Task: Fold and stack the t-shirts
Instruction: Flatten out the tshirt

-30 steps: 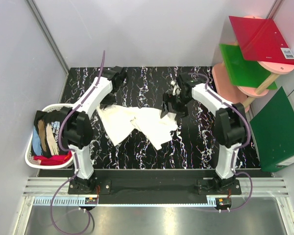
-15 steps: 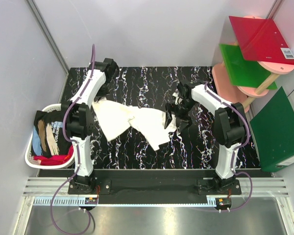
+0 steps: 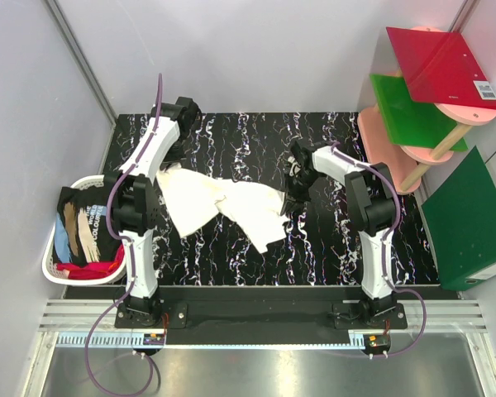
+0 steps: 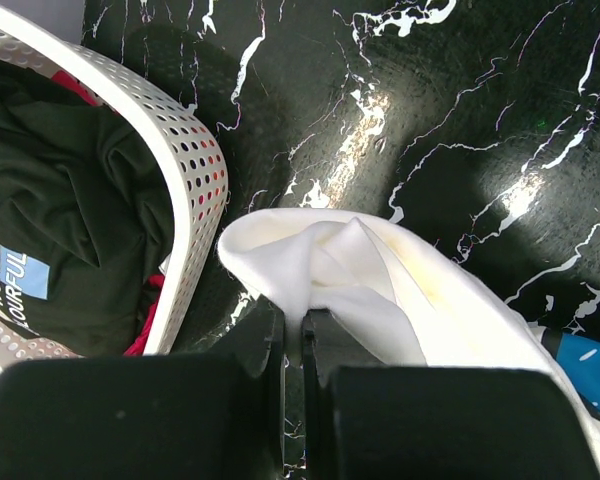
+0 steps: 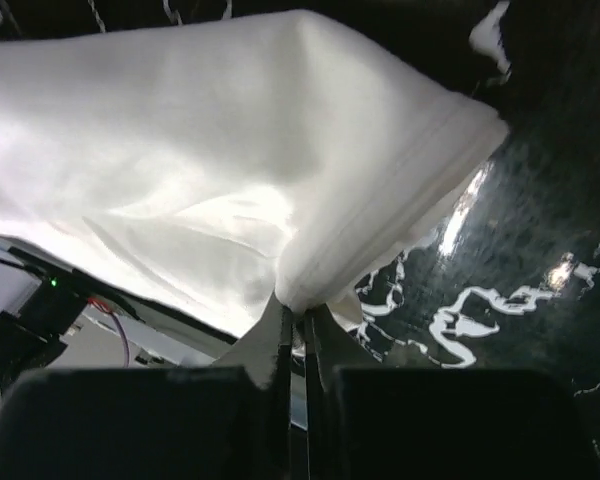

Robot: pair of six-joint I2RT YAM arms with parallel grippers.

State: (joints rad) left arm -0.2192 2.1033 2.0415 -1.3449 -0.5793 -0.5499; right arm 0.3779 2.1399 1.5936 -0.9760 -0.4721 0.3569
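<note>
A cream-white t-shirt (image 3: 223, 205) lies crumpled across the middle of the black marbled table (image 3: 256, 136). My left gripper (image 3: 170, 162) is shut on the shirt's left end; in the left wrist view the cloth (image 4: 360, 290) is pinched between the jaws of that gripper (image 4: 293, 325). My right gripper (image 3: 293, 188) is shut on the shirt's right edge, where a folded hem (image 5: 380, 215) bunches into the tips of the gripper (image 5: 298, 318). More t-shirts, black with tan streaks (image 3: 81, 223), blue-and-white and red, sit in the basket (image 3: 51, 248).
The white perforated basket (image 4: 175, 160) stands at the table's left edge, close to my left gripper. A pink stand with red (image 3: 442, 64) and green (image 3: 409, 112) boards is at the back right. A green folder (image 3: 467, 219) leans at the right.
My right gripper has moved down to the shirt's right edge and shut on it. The left arm swung back and left with its end of the shirt, then held.
</note>
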